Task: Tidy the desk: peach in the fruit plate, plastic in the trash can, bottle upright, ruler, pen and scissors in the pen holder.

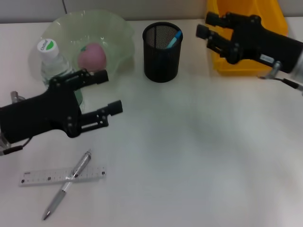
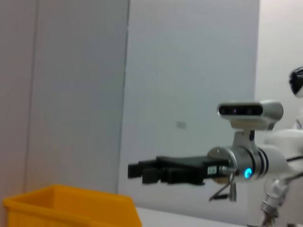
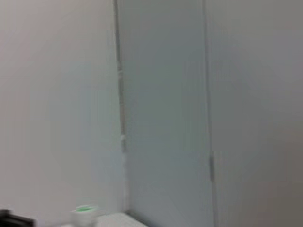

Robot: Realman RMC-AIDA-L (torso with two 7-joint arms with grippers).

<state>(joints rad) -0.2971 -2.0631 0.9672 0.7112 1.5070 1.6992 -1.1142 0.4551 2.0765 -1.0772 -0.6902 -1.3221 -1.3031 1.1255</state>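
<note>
Clear plastic ruler (image 1: 62,175) and slim pen (image 1: 67,185) lie crossed, near left on the tabletop (image 1: 199,156): light, stiff, slippery; pinch each mid-length. Left pincer (image 1: 106,92) spread. Left wrist view: right pincer (image 2: 142,171) over the yellow trash can (image 2: 71,208), half open. Right wrist view: bottle cap only.

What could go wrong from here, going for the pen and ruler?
1. The pen lies across the ruler; gripping one may drag the other.
2. The left gripper, open, sits right by the upright bottle; a swing could topple it.
3. The pen holder is narrow and already holds a blue item; the ruler may catch its rim.
</note>
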